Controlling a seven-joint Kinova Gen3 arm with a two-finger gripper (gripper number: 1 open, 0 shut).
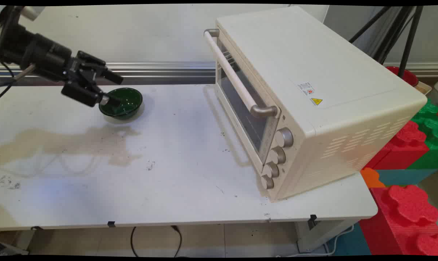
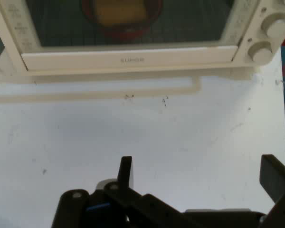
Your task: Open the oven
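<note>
Jaws of the black two-finger gripper point(image 1: 108, 88) stand spread wide and hold nothing, raised in the air away from the round dark-green glazed bowl point(image 1: 122, 102) on the white counter point(image 1: 175, 174). Well beyond them stands the cream toaster oven point(image 2: 133, 52), door shut.

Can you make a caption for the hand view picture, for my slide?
The open pincer faces a cream toaster oven across the white table.
</note>
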